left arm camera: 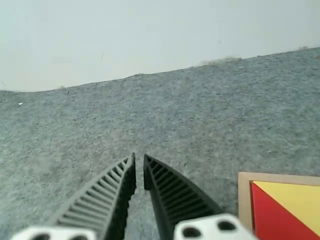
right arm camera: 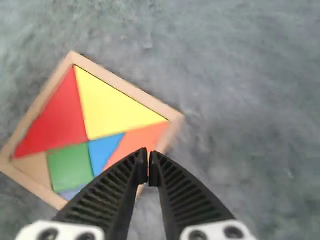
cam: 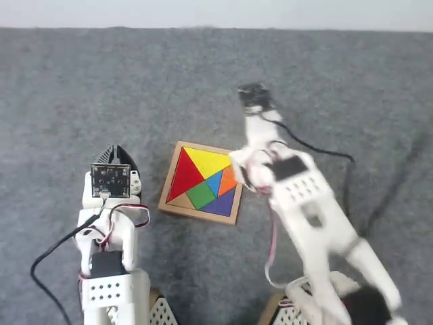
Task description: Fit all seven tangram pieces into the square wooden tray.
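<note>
Tangram pieces (cam: 203, 177) seated in tray (cam: 196, 214); left hand (left arm camera: 139, 162) closed; right hand (right arm camera: 148, 156) closed over tray edge.

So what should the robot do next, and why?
Probably lift the right gripper up and away from the tray: it is shut, holding nothing, and the coloured pieces look flat and seem to fill the tray.

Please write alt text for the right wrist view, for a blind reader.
A square wooden tray on grey carpet holds fitted tangram pieces, among them a red triangle, a yellow triangle, an orange piece, a blue piece and a green square. The right end effector, shut, hangs above the tray's edge by the orange piece.
</note>
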Controlling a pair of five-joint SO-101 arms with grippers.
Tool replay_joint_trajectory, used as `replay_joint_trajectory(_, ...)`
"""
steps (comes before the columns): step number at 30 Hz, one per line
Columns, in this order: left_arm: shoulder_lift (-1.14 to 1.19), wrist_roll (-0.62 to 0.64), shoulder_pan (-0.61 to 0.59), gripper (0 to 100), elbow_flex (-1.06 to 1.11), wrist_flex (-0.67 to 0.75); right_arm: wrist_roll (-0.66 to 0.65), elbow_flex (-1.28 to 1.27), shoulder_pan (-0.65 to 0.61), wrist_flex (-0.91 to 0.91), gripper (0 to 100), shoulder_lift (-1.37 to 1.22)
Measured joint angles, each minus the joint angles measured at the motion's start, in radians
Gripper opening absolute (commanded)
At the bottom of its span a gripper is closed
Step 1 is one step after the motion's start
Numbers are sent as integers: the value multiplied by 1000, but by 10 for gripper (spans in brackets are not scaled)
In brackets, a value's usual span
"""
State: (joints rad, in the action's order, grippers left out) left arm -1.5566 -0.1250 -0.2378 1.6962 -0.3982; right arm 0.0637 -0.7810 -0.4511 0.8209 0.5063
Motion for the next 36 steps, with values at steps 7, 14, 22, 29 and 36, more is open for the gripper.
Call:
replay_joint_trajectory(7,0,0,17,37,0,0,-72,-514,91,-201,12,543)
replay_joint_trajectory(14,0,2,68,37,0,-29,-75,-891,275,-316,11,1096)
replay_joint_trajectory(22,0,0,163,36,0,-321,-77,-887,338,295,9,1290)
replay_joint_trajectory(29,0,-2,112,34,0,-591,-77,-887,442,414,12,1292)
replay_joint_trajectory(36,0,0,37,34,0,-597,-77,-887,436,414,12,1292)
